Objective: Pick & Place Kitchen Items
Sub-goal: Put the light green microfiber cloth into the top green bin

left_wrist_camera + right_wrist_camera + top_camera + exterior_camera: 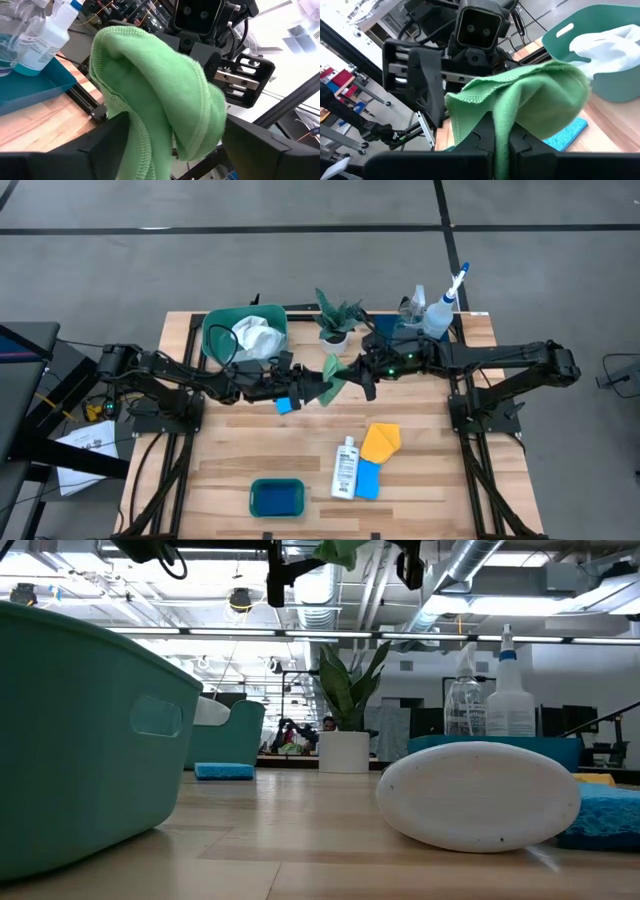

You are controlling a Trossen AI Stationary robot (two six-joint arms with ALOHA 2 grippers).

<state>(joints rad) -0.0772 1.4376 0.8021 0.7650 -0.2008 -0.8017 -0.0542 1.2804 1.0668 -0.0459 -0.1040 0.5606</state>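
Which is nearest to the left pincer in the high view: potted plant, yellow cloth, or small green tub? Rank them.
From the left pincer, at table centre by the green cloth:
1. Potted plant, just behind it.
2. Yellow cloth, front right.
3. Small green tub, front edge, farthest.

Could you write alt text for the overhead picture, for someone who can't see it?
Two dark robot arms meet above the middle of a wooden table, passing a green cloth between the right gripper and the left gripper. Around them sit a green tub, potted plant and spray bottles.
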